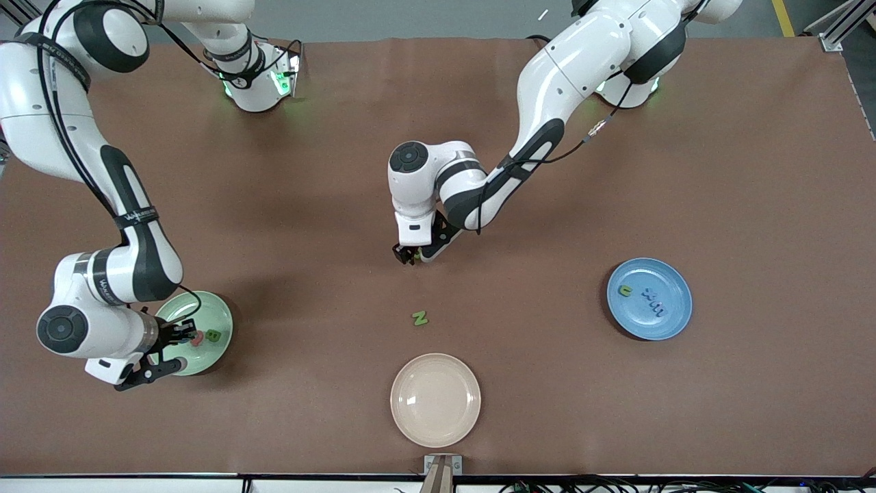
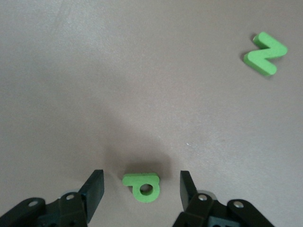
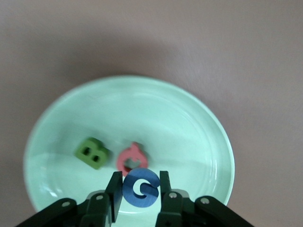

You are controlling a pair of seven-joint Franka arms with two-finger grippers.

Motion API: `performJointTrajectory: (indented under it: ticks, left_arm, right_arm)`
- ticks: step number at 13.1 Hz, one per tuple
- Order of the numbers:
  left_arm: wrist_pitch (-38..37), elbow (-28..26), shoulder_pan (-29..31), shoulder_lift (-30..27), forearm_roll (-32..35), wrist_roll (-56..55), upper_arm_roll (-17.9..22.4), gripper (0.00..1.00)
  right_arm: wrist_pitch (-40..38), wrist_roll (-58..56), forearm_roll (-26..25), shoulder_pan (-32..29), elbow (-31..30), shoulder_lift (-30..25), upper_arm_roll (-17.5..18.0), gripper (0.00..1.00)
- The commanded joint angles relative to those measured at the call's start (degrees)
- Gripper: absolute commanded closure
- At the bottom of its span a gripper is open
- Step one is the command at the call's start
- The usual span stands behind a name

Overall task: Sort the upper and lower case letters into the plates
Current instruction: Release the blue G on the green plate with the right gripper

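My left gripper (image 1: 410, 258) (image 2: 141, 179) is low over the middle of the table. It is open, and its fingers stand either side of a small green letter with a round hole (image 2: 142, 185) without touching it. A green N (image 1: 419, 318) (image 2: 265, 53) lies on the table nearer the front camera. My right gripper (image 1: 183, 333) (image 3: 139, 182) is over the mint green plate (image 1: 222, 313) (image 3: 156, 109), shut on a blue G (image 3: 140, 188). A green B (image 1: 213, 335) (image 3: 91, 152) and a pink letter (image 1: 197, 338) (image 3: 129, 158) lie in that plate.
The blue plate (image 1: 674, 275) at the left arm's end holds a green letter (image 1: 625, 290) and small blue letters (image 1: 653, 300). A cream-beige plate (image 1: 435, 400) with nothing in it sits near the front edge, just nearer the camera than the N.
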Motion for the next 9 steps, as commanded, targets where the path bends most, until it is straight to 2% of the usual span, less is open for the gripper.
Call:
performJointTrajectory:
  ticks: [1,3,5,7,8,9]
  left_arm:
    - [-4.2,6.3,-1.9,3.7,-2.8,4.1,0.6,0.35]
    - [-4.4,6.4,-2.0,3.7,-4.3,5.4,0.6,0.36]
    - [-4.3,6.4,-2.0,4.0,-4.3,5.5,0.6,0.44]
    - [-4.3,6.4,-1.9,4.0,-4.7,5.7,0.6,0.65]
    - [-4.3,6.3,-1.8,4.0,-5.2,5.8,0.6,0.73]
    - [-4.3,6.3,-1.5,4.0,-5.7,5.9,0.6,0.78]
  right_arm:
    - [1.6,-0.4,0.1,-2.1,-3.8,-1.1,2.2,0.23]
    - [1.4,0.4,0.3,-1.8,-3.8,-1.5,3.6,0.17]
    - [1.2,4.9,2.5,-1.3,-3.2,-2.2,6.8,0.14]
    - [1.1,17.7,2.3,1.5,-2.9,-2.3,9.7,0.12]
    - [1.2,24.0,2.1,3.7,-2.5,-2.3,9.9,0.12]
    - [1.2,31.0,2.0,6.8,-2.0,-2.3,9.8,0.12]
